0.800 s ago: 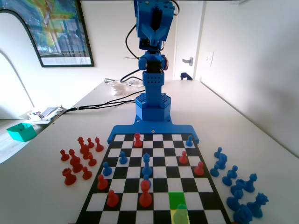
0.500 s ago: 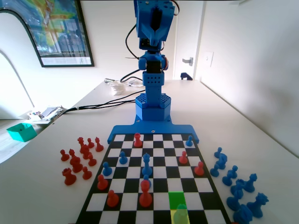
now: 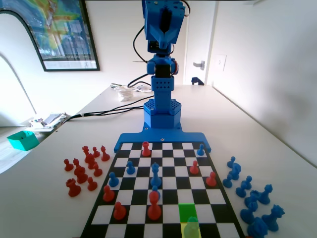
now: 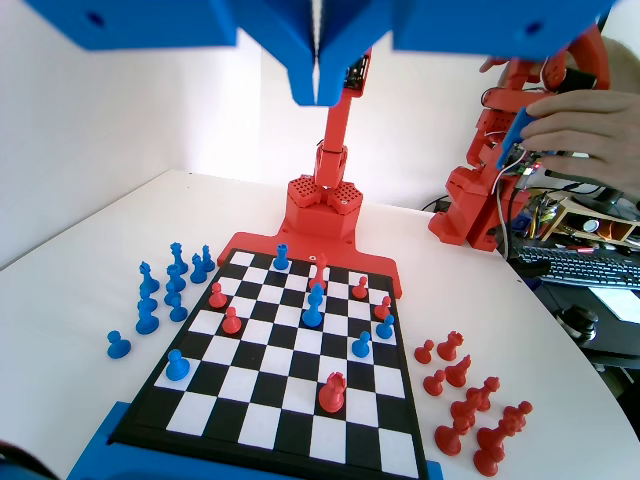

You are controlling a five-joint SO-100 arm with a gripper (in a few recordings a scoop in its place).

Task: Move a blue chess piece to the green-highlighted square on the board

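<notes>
The blue chess piece [image 3: 191, 227], a short pawn tinted green-yellow, stands on a pale yellow square at the near edge of the board [image 3: 198, 197] in the fixed view. The green-highlighted square [image 3: 187, 212] lies directly behind it, bare. In the wrist view the same pawn [image 4: 282, 256] sits in the far row of the board [image 4: 290, 385]. My gripper [image 3: 162, 39] is raised high over the arm's base, far from the pawn. Seen from the wrist, the gripper [image 4: 318, 92] is shut, jaws pressed together with nothing between them.
A tall blue piece [image 3: 155, 174] and red pawns [image 3: 154, 208] stand mid-board. Off the board, in the fixed view, red pieces [image 3: 81, 171] cluster to the left and blue pieces [image 3: 252, 198] to the right. A teal box [image 3: 22, 140] and cables [image 3: 114, 106] lie far left.
</notes>
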